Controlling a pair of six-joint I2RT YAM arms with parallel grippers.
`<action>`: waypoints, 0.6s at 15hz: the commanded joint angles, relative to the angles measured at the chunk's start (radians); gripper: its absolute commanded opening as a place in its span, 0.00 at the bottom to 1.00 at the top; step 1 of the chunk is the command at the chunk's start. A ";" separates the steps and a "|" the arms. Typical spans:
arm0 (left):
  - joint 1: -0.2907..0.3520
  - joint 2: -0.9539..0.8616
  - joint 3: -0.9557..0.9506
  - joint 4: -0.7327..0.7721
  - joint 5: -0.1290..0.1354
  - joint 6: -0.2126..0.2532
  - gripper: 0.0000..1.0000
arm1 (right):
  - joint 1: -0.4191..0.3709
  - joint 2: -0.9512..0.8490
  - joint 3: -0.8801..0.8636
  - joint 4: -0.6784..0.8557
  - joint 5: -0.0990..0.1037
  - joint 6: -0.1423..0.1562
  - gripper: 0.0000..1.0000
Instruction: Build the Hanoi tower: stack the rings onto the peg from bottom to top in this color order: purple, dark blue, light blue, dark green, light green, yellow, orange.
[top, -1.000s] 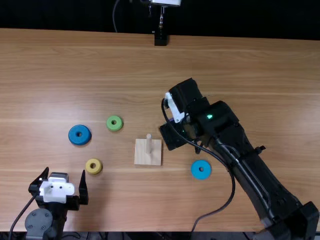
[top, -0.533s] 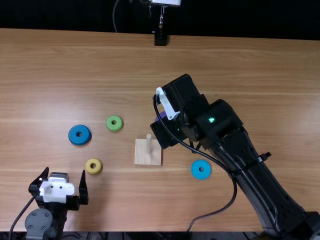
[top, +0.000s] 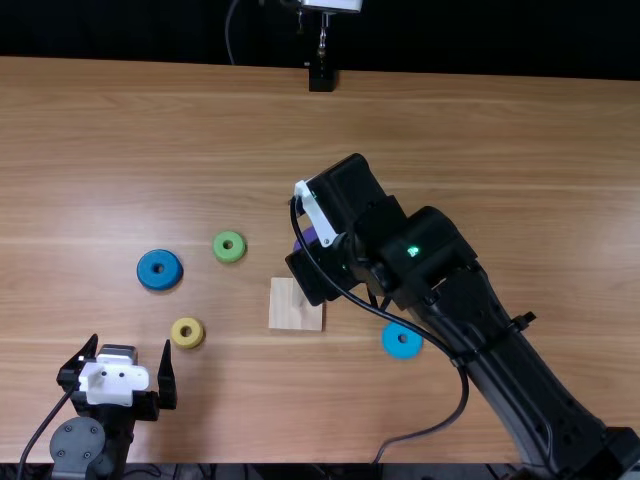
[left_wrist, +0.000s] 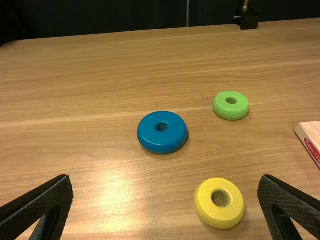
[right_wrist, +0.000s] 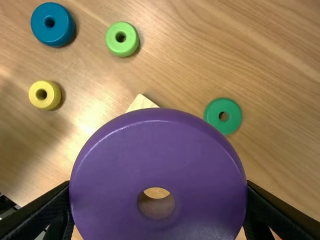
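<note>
- You have the purple ring (right_wrist: 160, 145) pinched across its outer rim in the right tool (right_wrist: 158, 200), one finger on each side. It sits to the right of the light green ring (top: 220, 250), by the wooden base (top: 282, 312).
- Your left tool (left_wrist: 166, 181) is empty, fingers spread wide, at the near left of the worktop (top: 480, 120).
- Judging by its smooth, glossy face, the ring should be stiff and fairly light; it won't give, so squeeze modestly.
- That slick, curved rim could let it pivot between the fingers. Keep the grip across the widest part and the face level.
- Pale wood shows through its hole; the fit looks forgiving, but a tilt could jam it on the peg. Lower gently, then let go.
- Next, take the dark blue ring (top: 148, 275), far left of the yellow ring (top: 178, 340), by opposite sides, low on the rim.
</note>
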 joint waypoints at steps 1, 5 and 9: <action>-0.004 -0.012 -0.112 -0.082 -0.002 0.014 1.00 | 0.015 -0.035 0.039 -0.001 0.000 0.002 0.00; -0.004 -0.012 -0.112 -0.082 -0.002 0.014 1.00 | 0.050 -0.035 0.038 0.002 0.000 0.006 0.00; -0.004 -0.012 -0.112 -0.082 -0.002 0.014 1.00 | 0.061 -0.033 0.032 0.002 0.000 0.009 0.00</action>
